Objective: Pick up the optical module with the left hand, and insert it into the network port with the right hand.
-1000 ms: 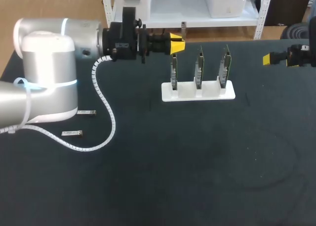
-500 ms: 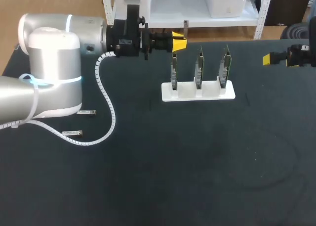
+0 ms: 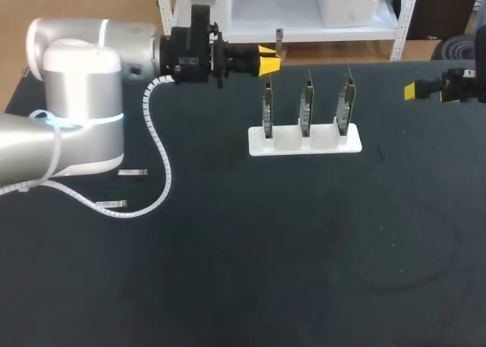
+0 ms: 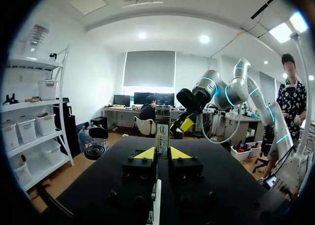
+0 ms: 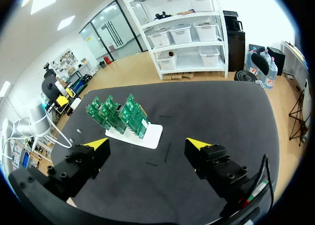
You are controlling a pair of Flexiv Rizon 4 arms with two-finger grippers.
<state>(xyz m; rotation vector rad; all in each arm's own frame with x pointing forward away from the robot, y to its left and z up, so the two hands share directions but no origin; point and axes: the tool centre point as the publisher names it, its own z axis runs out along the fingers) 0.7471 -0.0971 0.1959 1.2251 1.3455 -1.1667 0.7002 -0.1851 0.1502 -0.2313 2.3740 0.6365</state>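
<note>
My left gripper (image 3: 267, 61) hangs over the table's far edge, left of the rack, shut on a slim metal optical module (image 3: 279, 36). In the left wrist view the module (image 4: 162, 129) stands upright between the yellow tips of that gripper (image 4: 162, 153). The white rack (image 3: 304, 140) holds three upright green circuit boards (image 3: 307, 104) with the network ports. My right gripper (image 3: 422, 90) hovers at the table's far right, open and empty. Its own view shows the wide-apart gripper (image 5: 147, 145) facing the boards (image 5: 118, 114) and the rack (image 5: 150, 135) from a distance.
Two more small modules lie on the dark table at the left, one (image 3: 133, 172) nearer the back and one (image 3: 111, 204) nearer the front. The left arm's white spiral cable (image 3: 161, 172) loops above them.
My left gripper has shifted slightly back and down with the module still held; its elbow and cable have swung a little. The right arm has not moved.
</note>
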